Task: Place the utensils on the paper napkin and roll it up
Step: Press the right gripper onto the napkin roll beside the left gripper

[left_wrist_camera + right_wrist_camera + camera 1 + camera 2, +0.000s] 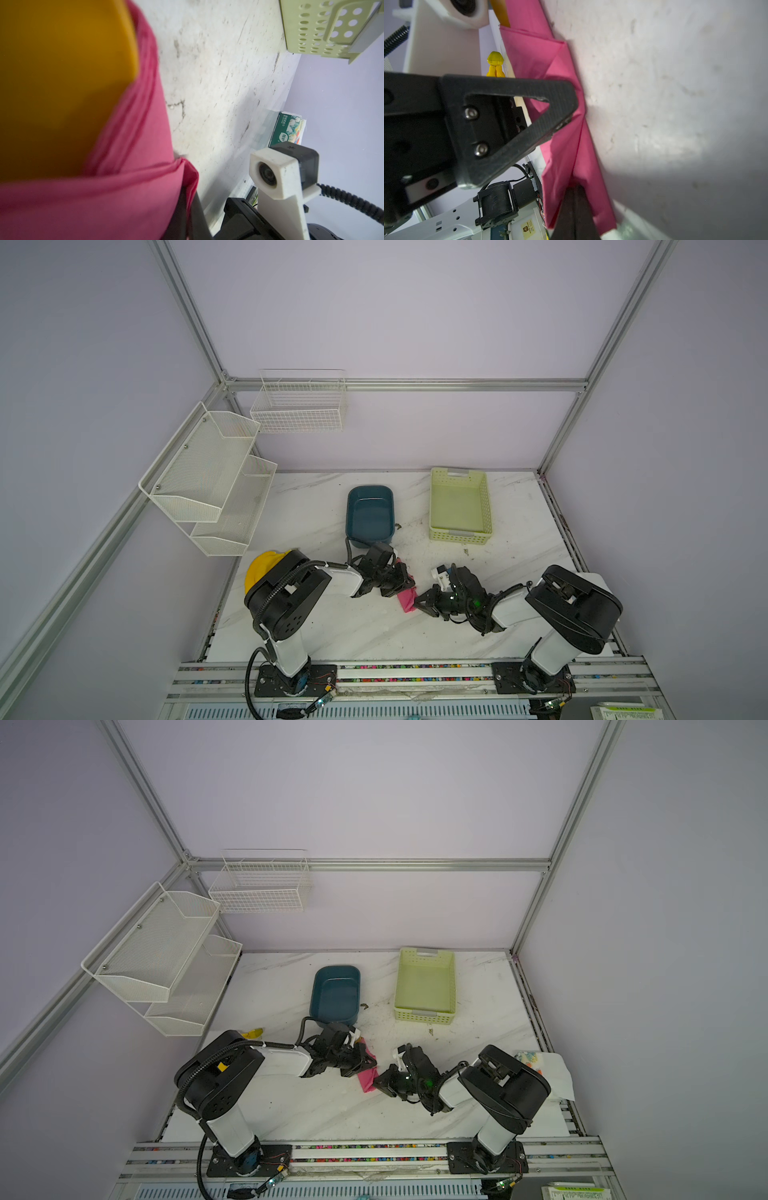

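Bright pink napkin (405, 601) around an orange utensil (62, 83); teal-blue tub (370, 512); pale green perforated basket (459, 506); grey-veined white surface (332, 626).

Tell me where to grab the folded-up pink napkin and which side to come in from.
Pinch the napkin across its middle, coming down from above and straddling its narrow width. It is held in both grippers as a long, thin bundle of loose folds, with an orange utensil showing at one end. A mid-length grip probably keeps the folds closed and the contents in.

Robotics lab cell, aluminium frame (407, 384), lilac walls (415, 323), left arm (286, 597) and right arm (573, 610) bolted down (marble-look tabletop (332, 626))
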You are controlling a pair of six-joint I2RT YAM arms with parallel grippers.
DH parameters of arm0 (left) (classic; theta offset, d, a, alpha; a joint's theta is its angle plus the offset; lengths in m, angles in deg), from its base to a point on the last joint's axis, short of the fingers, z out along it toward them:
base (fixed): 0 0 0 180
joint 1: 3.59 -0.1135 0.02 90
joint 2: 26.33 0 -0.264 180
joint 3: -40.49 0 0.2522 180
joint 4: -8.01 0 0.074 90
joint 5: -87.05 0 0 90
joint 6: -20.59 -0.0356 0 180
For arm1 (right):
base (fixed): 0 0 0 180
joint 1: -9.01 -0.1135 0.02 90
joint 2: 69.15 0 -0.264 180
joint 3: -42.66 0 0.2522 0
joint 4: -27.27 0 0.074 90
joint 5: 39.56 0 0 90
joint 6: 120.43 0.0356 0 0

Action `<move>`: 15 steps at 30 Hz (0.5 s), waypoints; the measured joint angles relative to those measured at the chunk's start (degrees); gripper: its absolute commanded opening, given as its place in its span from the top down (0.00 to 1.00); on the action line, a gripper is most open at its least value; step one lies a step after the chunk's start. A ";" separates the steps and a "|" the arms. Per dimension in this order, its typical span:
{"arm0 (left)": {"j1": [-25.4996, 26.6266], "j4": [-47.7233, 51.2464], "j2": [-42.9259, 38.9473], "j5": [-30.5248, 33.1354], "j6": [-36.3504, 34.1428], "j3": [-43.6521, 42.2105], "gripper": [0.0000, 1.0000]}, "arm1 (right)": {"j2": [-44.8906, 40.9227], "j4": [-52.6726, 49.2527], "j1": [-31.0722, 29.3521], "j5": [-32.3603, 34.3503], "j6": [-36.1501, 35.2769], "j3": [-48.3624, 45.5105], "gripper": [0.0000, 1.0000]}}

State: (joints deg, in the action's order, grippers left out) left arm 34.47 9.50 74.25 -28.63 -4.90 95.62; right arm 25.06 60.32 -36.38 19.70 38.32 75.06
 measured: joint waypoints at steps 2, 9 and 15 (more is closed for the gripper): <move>0.00 1.01 -0.63 0.70 -0.04 0.00 1.00 | 0.24 0.13 0.00 -0.02 -0.26 0.00 1.00; 0.02 4.35 -4.70 2.19 -0.42 0.11 1.00 | 0.96 -3.10 0.00 -0.26 -3.87 2.34 1.00; 0.48 6.23 -5.14 2.73 -0.61 0.20 1.00 | 2.03 -6.78 0.00 -0.55 -7.32 5.42 1.00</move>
State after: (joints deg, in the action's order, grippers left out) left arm 34.95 15.73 69.11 -25.89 -5.51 95.82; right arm 27.09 53.54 -36.38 19.15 31.00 80.48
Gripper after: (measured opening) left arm 0.047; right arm 0.055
